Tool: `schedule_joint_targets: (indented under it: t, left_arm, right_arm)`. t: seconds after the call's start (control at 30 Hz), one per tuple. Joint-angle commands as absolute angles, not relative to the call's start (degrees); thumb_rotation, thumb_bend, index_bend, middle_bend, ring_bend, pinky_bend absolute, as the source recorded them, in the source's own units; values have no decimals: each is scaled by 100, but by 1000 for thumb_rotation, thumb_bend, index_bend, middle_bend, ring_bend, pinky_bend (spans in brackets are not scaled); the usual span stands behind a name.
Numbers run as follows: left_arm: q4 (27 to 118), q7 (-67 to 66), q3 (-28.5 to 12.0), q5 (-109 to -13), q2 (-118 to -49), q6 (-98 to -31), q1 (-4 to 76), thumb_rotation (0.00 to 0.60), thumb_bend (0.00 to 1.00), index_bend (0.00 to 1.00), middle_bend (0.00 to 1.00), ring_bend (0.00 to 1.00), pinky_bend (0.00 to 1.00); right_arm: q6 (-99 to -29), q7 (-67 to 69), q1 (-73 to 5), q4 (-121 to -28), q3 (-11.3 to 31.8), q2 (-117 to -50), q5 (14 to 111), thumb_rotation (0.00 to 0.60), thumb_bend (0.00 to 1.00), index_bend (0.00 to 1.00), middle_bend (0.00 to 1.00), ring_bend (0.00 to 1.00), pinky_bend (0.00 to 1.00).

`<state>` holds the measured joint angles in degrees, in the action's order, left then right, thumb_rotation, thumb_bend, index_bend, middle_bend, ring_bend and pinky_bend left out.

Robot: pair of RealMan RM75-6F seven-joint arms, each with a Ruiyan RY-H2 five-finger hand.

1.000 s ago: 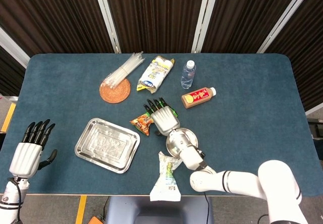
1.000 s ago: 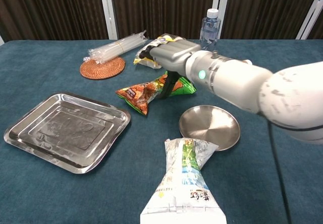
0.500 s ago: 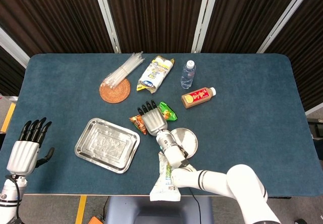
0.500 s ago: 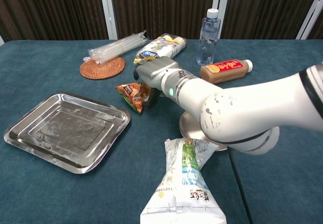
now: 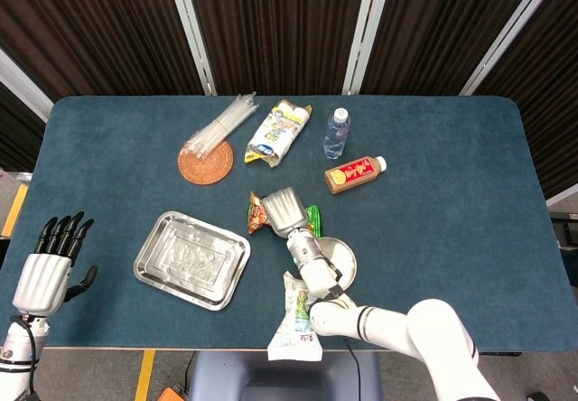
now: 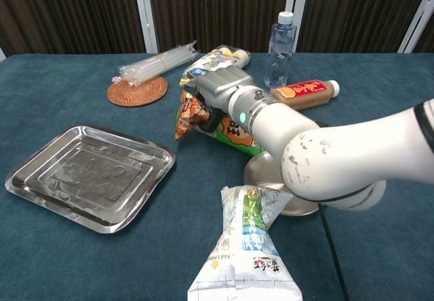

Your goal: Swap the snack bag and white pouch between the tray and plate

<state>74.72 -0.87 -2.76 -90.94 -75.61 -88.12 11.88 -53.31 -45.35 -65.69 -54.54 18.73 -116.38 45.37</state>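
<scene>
My right hand point(image 5: 282, 211) point(image 6: 221, 87) grips the orange and green snack bag point(image 5: 258, 214) point(image 6: 192, 115) and holds it tilted, just behind the round metal plate point(image 5: 342, 260) point(image 6: 270, 172). The white pouch point(image 5: 296, 325) point(image 6: 248, 250) lies at the table's front edge, its crimped top touching the plate's near rim. The rectangular metal tray point(image 5: 192, 259) point(image 6: 88, 175) sits to the left with nothing in it. My left hand point(image 5: 50, 266) hangs open over the table's left side, seen only in the head view.
At the back stand a woven coaster point(image 5: 206, 162) point(image 6: 137, 90) under a bundle of clear straws point(image 5: 219, 125), a yellow and white bag point(image 5: 278, 131), a water bottle point(image 5: 336, 133) point(image 6: 281, 41) and a brown bottle point(image 5: 355, 174) point(image 6: 304, 93) lying down.
My right hand closed on the snack bag, tipping it upright. The left hand barely shifted.
</scene>
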Motion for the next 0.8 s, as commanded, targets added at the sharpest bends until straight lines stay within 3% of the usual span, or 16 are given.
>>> schedule_joint_targets:
  t: [0.03, 0.2, 0.47, 0.63, 0.8]
  left_arm:
    - [7477, -87, -265, -9124, -7561, -8833, 1183, 600, 366, 0, 0, 0, 0]
    - [7506, -118, -228, -9205, -7564, -8870, 1175, 600, 368, 0, 0, 0, 0]
    - [7551, -211, -170, -9332, -7590, -8916, 1167, 600, 366, 0, 0, 0, 0]
    - [7588, -253, -146, -9419, -7603, -8957, 1171, 600, 366, 0, 0, 0, 0]
    - [7610, -265, -109, -9509, -7608, -9000, 1166, 600, 366, 0, 0, 0, 0]
  right_arm:
    - [-5889, -4274, -6165, -6484, 1804, -10953, 5036, 600, 528, 871, 721, 685, 874]
    - [-6237, -4329, -5725, -7861, 1645, -10030, 5268, 600, 528, 871, 721, 688, 874]
    - [-6656, -4815, -5116, -9773, 1012, -8456, 5788, 600, 528, 872, 721, 692, 873]
    - [-6503, -4912, -4926, -10159, 650, -8029, 5775, 600, 528, 872, 721, 693, 872]
    - [-6256, -4794, -4851, -9928, 401, -8232, 5734, 600, 528, 859, 721, 693, 870]
